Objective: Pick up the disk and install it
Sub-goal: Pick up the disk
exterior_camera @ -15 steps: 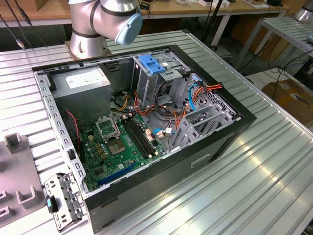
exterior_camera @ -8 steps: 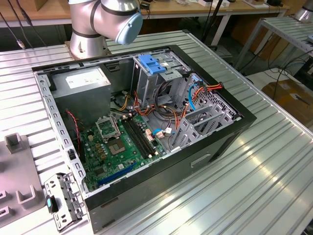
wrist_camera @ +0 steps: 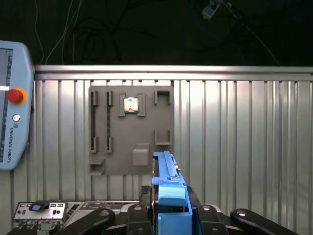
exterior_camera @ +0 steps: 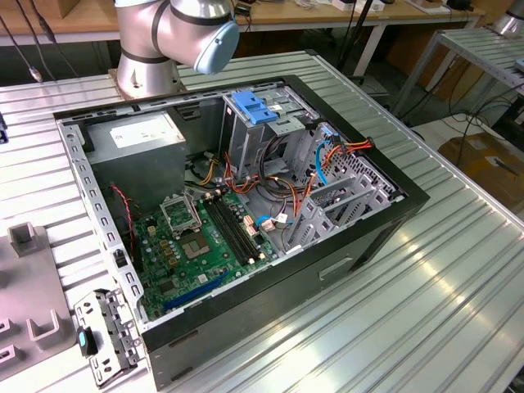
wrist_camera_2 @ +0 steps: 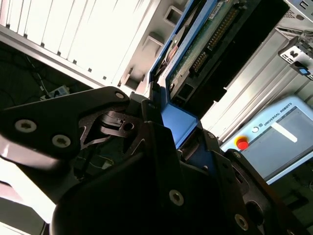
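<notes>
Your gripper (wrist_camera: pixel 168 218) clamps the blue-railed disk (wrist_camera: pixel 166 176) (edge-on, near the grey fixture plate (wrist_camera: pixel 115 142) on the tabletop (wrist_camera: pixel 244 147)); hold it square and firm.

Open room was seen around the disk (wrist_camera: pixel 166 169) clamped in the gripper (wrist_camera: pixel 168 211). The computer case (exterior_camera: pixel 270 315) was uncovered above, its drive cage (exterior_camera: pixel 274 123) crowded by cables (exterior_camera: pixel 348 147).
</notes>
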### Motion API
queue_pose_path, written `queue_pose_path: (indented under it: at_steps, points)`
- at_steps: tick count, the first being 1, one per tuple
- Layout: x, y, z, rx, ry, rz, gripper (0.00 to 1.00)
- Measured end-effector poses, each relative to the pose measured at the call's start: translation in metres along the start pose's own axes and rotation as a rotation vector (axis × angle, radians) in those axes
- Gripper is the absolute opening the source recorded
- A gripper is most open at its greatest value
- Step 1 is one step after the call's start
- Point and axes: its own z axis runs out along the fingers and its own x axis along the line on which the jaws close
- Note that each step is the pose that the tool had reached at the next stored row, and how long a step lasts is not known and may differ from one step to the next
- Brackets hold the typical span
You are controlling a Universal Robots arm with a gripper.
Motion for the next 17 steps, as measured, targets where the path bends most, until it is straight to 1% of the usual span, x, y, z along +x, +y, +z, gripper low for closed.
queue_pose_path:
  at_steps: [1, 7, 13, 15, 17]
  points:
    - [0.0, -0.0012, 0.0, -0.0001, 0.0, 0.0, 0.37]
    - [0.0001, -0.0139, 0.0, -0.0016, 0.0, 0.0, 0.37]
    - [0.0002, -0.0216, -0.0001, -0.0025, 0.0, 0.001, 0.37]
    - [0.0002, -0.0262, -0.0001, -0.003, 0.0, 0.001, 0.37]
    - [0.0002, -0.0287, 0.0, -0.0032, 0.0, 0.001, 0.37]
